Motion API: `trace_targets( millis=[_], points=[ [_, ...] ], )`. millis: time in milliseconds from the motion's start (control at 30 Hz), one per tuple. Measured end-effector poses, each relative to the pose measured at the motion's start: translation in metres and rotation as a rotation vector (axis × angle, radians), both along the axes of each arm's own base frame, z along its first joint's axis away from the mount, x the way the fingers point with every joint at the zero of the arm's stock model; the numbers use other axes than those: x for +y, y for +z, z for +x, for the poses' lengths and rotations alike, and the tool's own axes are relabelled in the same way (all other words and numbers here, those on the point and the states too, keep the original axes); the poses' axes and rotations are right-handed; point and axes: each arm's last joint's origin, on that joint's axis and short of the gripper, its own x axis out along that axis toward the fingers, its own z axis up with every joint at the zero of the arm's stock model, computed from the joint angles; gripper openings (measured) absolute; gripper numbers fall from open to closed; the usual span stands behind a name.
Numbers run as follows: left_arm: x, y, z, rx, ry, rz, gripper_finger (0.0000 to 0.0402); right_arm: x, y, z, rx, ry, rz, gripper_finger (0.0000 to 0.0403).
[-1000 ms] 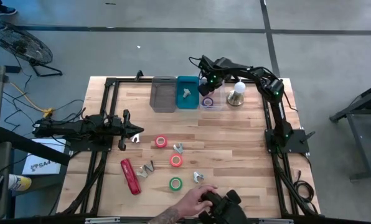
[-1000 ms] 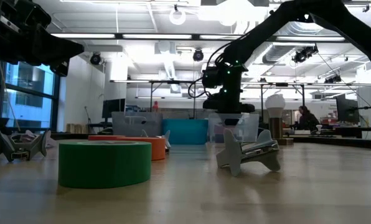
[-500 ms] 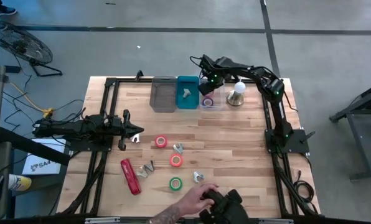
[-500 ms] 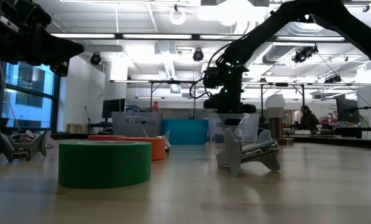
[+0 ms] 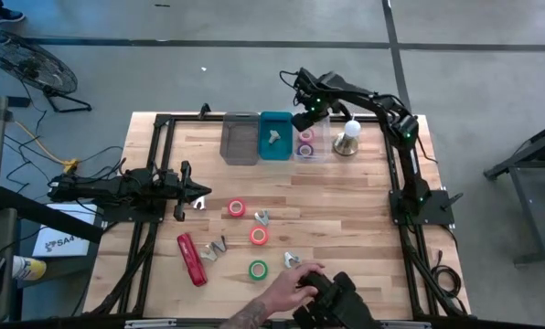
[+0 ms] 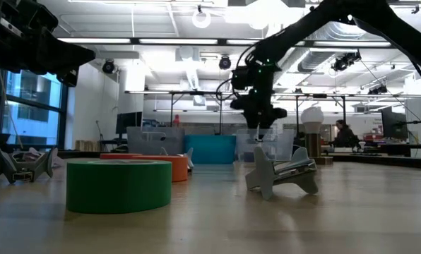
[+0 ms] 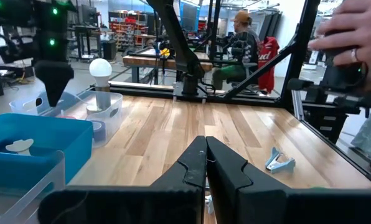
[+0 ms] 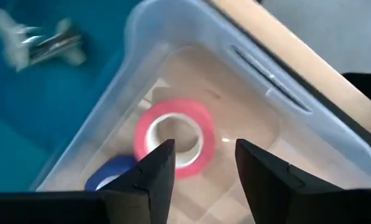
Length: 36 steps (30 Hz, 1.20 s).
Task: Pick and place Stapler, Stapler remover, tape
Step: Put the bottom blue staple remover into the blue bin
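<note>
My right gripper (image 5: 302, 120) (image 8: 201, 163) hangs open above the clear bin (image 5: 312, 152). In that bin lie a pink tape roll (image 8: 173, 138) and a purple one (image 8: 112, 172), flat on the floor of the bin. Red (image 5: 237, 208), orange (image 5: 259, 236) and green (image 5: 257, 270) tape rolls lie flat on the table. The red stapler (image 5: 192, 260) lies near the left front. Silvery staple removers (image 5: 261, 217) (image 5: 216, 247) (image 5: 291, 260) sit between them, and one (image 5: 272, 136) is in the blue bin (image 5: 275, 151). My left gripper (image 5: 204, 194) (image 7: 205, 152) waits shut at the table's left.
A grey bin (image 5: 240, 140) stands left of the blue one. A white bulb-shaped object (image 5: 347, 137) stands right of the clear bin. A person's hand (image 5: 289, 291) holds a black device (image 5: 332, 297) at the near edge, close to the green roll.
My right gripper has risen straight up out of the clear bin and drifted slightly toward the far edge; the pink roll now shows lying in the bin beside the purple one. The person's hand at the near edge has shifted a little.
</note>
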Motion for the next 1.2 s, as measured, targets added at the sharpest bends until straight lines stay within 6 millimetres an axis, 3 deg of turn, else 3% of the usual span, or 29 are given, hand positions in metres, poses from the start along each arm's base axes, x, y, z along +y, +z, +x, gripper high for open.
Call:
trace_targets(
  millis=[233, 533, 1200],
  points=[
    [0.0, 0.0, 0.0, 0.0, 0.0, 0.0, 0.0005, 0.004, 0.023, 0.003, 0.003, 0.2, -0.01, 0.016],
    [0.0, 0.0, 0.0, 0.0, 0.0, 0.0, 0.0005, 0.013, 0.044, 0.018, -0.029, 0.336, -0.09, 0.016],
    [0.0, 0.0, 0.0, 0.0, 0.0, 0.0, 0.0005, 0.041, 0.05, 0.043, -0.052, 0.531, -0.156, 0.016]
  ],
)
